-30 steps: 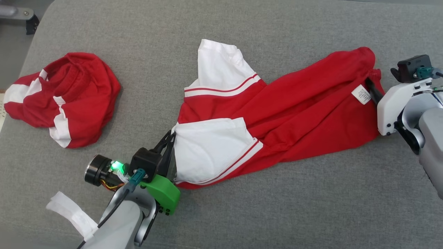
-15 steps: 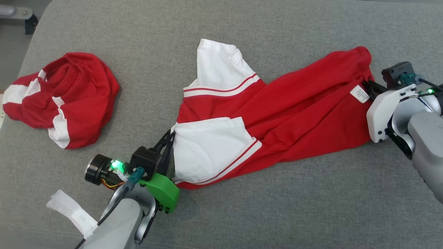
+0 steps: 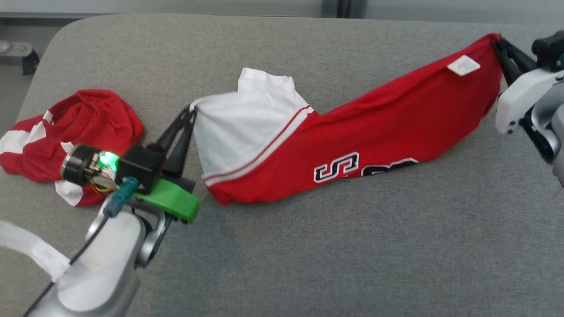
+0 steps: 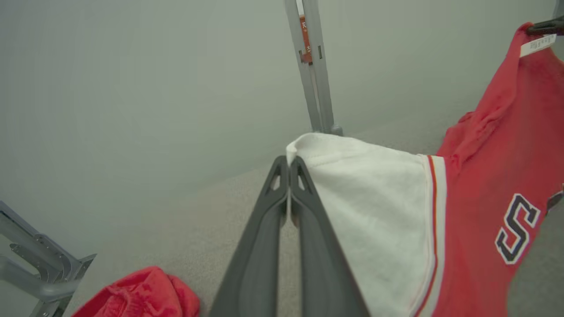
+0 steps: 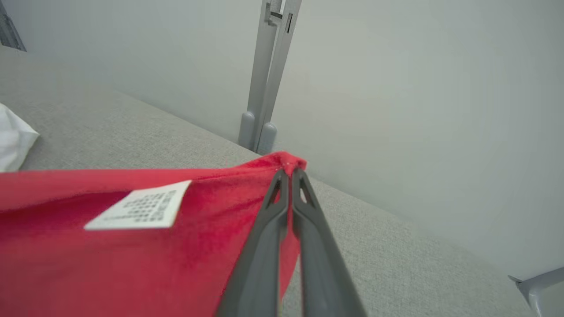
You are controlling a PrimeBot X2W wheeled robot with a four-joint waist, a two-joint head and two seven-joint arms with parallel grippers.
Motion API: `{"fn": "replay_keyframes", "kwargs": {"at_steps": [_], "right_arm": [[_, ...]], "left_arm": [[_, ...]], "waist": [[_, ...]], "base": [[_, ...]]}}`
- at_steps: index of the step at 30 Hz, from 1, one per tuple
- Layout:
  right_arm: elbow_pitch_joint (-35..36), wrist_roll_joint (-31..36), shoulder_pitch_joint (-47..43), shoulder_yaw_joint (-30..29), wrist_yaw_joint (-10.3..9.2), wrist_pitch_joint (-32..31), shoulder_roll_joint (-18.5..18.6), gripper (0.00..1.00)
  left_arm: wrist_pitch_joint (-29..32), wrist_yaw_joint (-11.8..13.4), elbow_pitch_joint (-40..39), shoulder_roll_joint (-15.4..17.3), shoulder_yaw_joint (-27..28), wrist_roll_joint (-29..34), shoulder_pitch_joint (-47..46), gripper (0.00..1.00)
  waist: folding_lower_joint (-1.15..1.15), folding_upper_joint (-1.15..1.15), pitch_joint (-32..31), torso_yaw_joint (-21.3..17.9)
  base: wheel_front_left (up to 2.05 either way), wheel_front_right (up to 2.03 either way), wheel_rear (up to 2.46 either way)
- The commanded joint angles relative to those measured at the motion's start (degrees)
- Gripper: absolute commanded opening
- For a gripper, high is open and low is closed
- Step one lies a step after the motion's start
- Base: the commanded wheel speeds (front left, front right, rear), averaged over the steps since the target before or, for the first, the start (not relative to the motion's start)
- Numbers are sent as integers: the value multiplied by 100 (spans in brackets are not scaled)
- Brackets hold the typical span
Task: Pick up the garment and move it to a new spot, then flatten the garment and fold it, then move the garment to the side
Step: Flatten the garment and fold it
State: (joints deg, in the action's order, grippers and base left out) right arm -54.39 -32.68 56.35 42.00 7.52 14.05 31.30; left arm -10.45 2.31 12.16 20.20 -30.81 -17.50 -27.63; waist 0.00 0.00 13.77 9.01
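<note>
The garment [image 3: 361, 132] is a red shirt with white sleeves and dark lettering, stretched and lifted between both grippers over the grey table [image 3: 308, 246]. My left gripper [image 3: 192, 111] is shut on the white sleeve's corner; the left wrist view shows its fingers pinching that sleeve [image 4: 374, 198]. At the far right my right gripper [image 3: 497, 40] is shut on the red hem corner beside a white care label [image 3: 463, 66]. In the right wrist view the red cloth [image 5: 132, 264] hangs from the closed fingertips [image 5: 288, 169]. The shirt's lower edge sags toward the table.
A second red and white garment [image 3: 83, 127] lies crumpled at the table's left, behind my left wrist. A grey wall with a vertical metal post [image 4: 313, 66] stands past the table's far edge. A metal bracket [image 3: 24, 53] sits off the table's left corner.
My right gripper shut on the red hem. Both grippers then rose and spread, lifting the shirt taut so its lettering side faces forward. The head view has also shifted.
</note>
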Motion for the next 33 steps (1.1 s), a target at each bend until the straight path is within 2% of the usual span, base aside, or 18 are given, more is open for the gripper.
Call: {"fn": "replay_keyframes", "kwargs": {"at_steps": [1,7,13,19,23,25,27,33], "right_arm": [[79,22,192,-74,-5,44,60,0],[531,201,934,-421,-5,90,159,0],[1131,389,1300,-744,-5,114,225,0],[1678,516,1136,-1106,-5,111,362,0],[1807,712,1066,-1149,-5,25,361,0],[1806,774,1182,-1117,-5,-50,293,0],[1723,841,1367,-1109,-5,-143,194,0],[1132,1135,2492,-1153,-5,-355,-212,0]], "left_arm": [[132,-101,-171,119,61,-10,-313,0],[659,-461,-764,525,256,178,-1697,0],[840,-536,-1023,720,459,296,-2649,0],[903,-601,-1040,823,587,304,-3220,0],[1052,-736,-586,707,554,83,-3637,0],[1087,-823,-232,739,432,140,-3992,0],[1088,-885,192,611,354,-30,-4307,0],[915,-965,1614,435,-112,68,-5896,0]], "waist": [[0,0,-193,-243],[0,0,-212,-573],[0,0,-416,-829],[0,0,-679,-953],[0,0,-614,-1014],[0,0,-439,-1043],[0,0,-211,-1085],[0,0,932,-1204]], "base": [[0,0,0],[0,0,0],[0,0,0],[0,0,0],[0,0,0],[0,0,0],[0,0,0],[0,0,0]]}}
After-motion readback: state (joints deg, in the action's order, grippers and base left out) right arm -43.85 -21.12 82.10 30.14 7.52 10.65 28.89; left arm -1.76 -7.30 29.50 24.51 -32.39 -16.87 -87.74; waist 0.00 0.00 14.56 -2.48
